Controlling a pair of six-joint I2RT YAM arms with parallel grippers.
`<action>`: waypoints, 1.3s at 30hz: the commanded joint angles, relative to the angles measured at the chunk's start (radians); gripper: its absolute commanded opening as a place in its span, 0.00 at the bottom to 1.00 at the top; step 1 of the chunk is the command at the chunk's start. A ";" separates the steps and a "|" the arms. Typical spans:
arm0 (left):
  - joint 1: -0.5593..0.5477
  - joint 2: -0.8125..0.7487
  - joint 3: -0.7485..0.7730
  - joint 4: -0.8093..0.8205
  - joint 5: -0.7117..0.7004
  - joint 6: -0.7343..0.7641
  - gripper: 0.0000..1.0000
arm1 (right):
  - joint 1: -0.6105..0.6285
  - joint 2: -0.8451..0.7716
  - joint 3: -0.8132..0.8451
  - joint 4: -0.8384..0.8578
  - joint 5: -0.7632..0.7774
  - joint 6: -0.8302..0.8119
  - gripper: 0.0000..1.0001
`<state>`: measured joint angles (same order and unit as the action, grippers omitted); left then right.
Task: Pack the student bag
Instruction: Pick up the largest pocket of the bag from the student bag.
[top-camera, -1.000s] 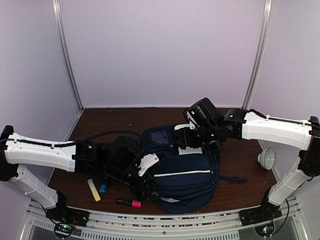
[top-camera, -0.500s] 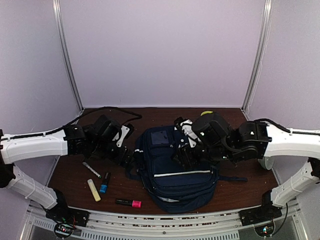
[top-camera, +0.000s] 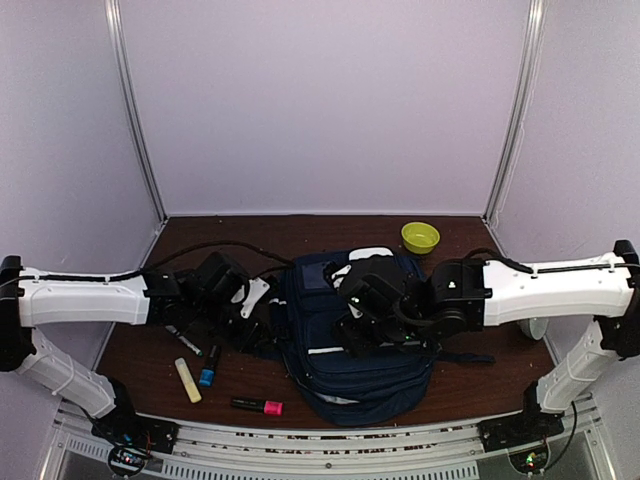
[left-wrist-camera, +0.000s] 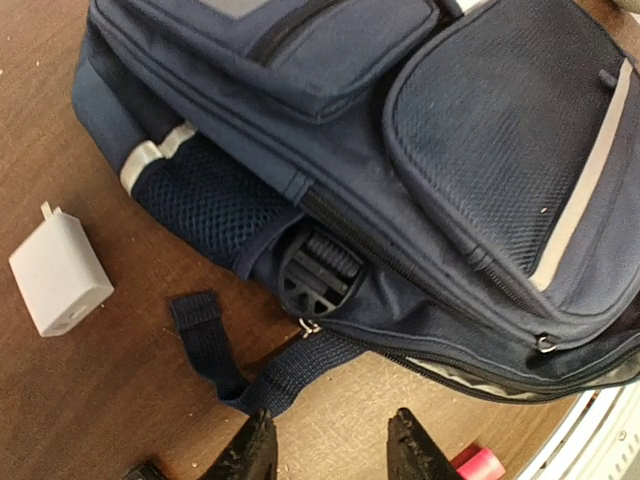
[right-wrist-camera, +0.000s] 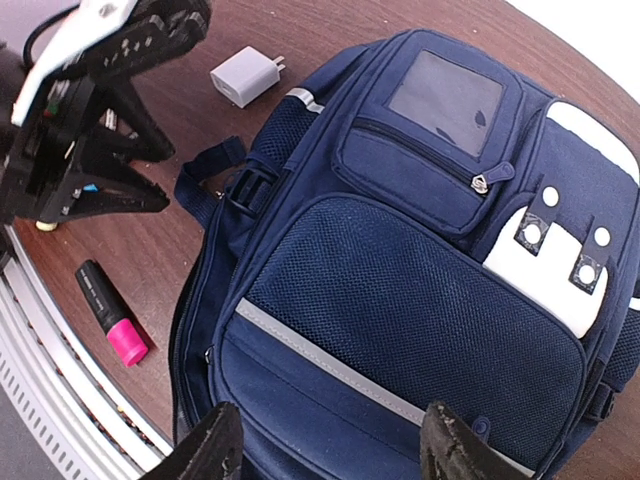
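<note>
The student bag (top-camera: 365, 355) is a navy backpack lying flat on the brown table, front side up, with a white reflective stripe and white patches (right-wrist-camera: 545, 265). Its main zipper stands slightly open along the near left edge (left-wrist-camera: 560, 375), showing light lining. My left gripper (top-camera: 258, 325) hovers at the bag's left side, open (left-wrist-camera: 330, 455), with only bare table between the fingers and a loose strap (left-wrist-camera: 215, 350) just beyond. My right gripper (top-camera: 350, 328) hangs open (right-wrist-camera: 325, 450) over the bag's front pocket, holding nothing.
A white charger (left-wrist-camera: 60, 280) lies left of the bag. A pink-tipped marker (top-camera: 258, 405), a yellow highlighter (top-camera: 187, 380), a blue marker (top-camera: 207, 372) and a whitish pen (top-camera: 185, 340) lie front left. A green bowl (top-camera: 420, 237) stands behind the bag.
The left arm pulled away from the bag's front corner and now sits at its left side. The right arm swung from the bag's back to over its front, uncovering the green bowl.
</note>
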<state>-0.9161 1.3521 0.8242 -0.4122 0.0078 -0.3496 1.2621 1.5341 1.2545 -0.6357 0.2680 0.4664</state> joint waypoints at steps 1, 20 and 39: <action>0.000 0.019 -0.059 0.119 0.019 0.008 0.38 | -0.020 -0.015 -0.010 0.004 0.033 0.041 0.62; 0.025 0.228 -0.083 0.377 0.042 0.079 0.39 | -0.034 -0.050 -0.060 0.024 0.011 0.090 0.62; 0.025 0.287 -0.056 0.462 0.136 0.088 0.04 | -0.035 -0.068 -0.088 0.036 0.007 0.096 0.62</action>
<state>-0.8951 1.6501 0.7612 -0.0540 0.0982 -0.2584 1.2320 1.4845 1.1732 -0.6102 0.2668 0.5529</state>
